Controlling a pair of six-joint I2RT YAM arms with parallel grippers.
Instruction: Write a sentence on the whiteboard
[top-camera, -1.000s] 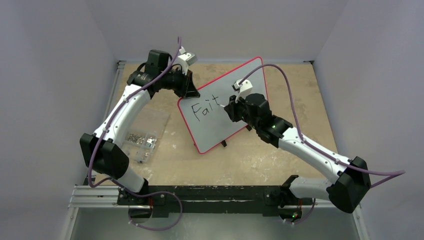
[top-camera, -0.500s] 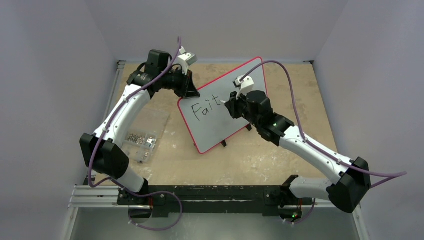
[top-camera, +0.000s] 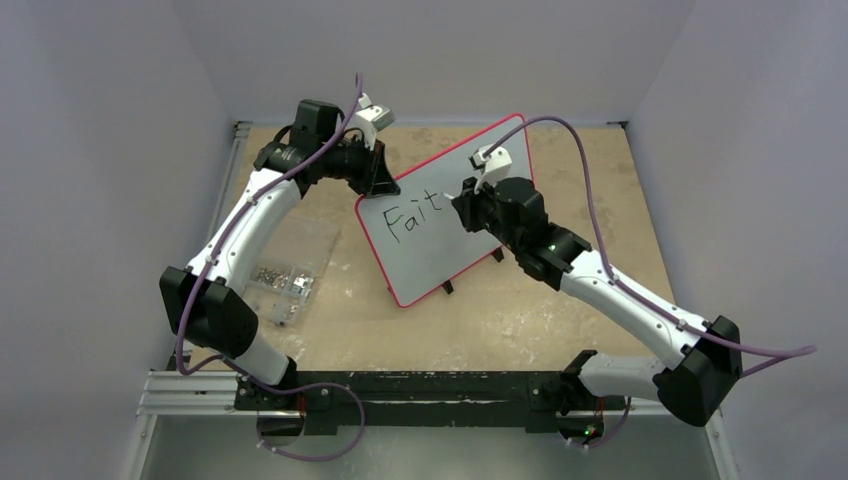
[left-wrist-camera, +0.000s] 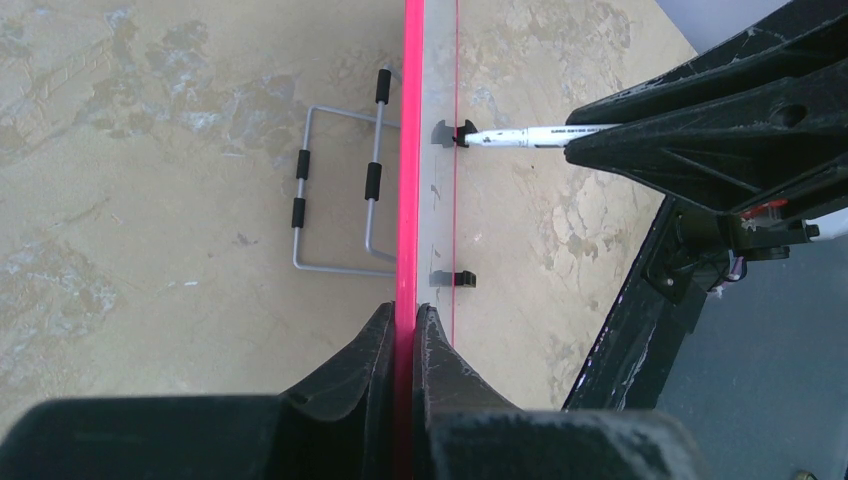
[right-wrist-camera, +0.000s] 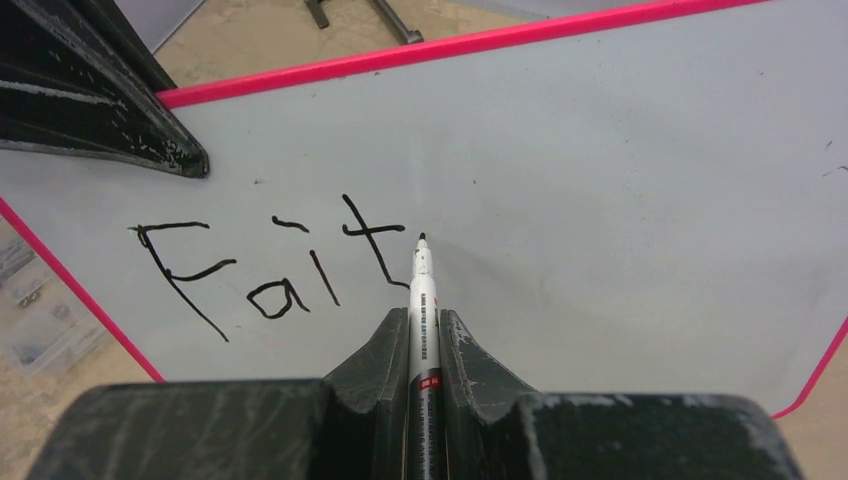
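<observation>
**Whiteboard (top-camera: 435, 262) propped up, "Fait" on its face**

It stands tilted on small black feet near the middle of the tabletop (top-camera: 500, 322), toward the far edge. The lettering (right-wrist-camera: 270, 272) runs across its upper left part. The right hand (right-wrist-camera: 423, 320) is pressed together on a marker (right-wrist-camera: 424, 285), whose tip is just off the board, right of the "t". The left hand (left-wrist-camera: 405, 318) pinches the red rim at the board's far-left corner. A clear box of small parts (top-camera: 285, 275) lies near the tabletop's left edge.
</observation>
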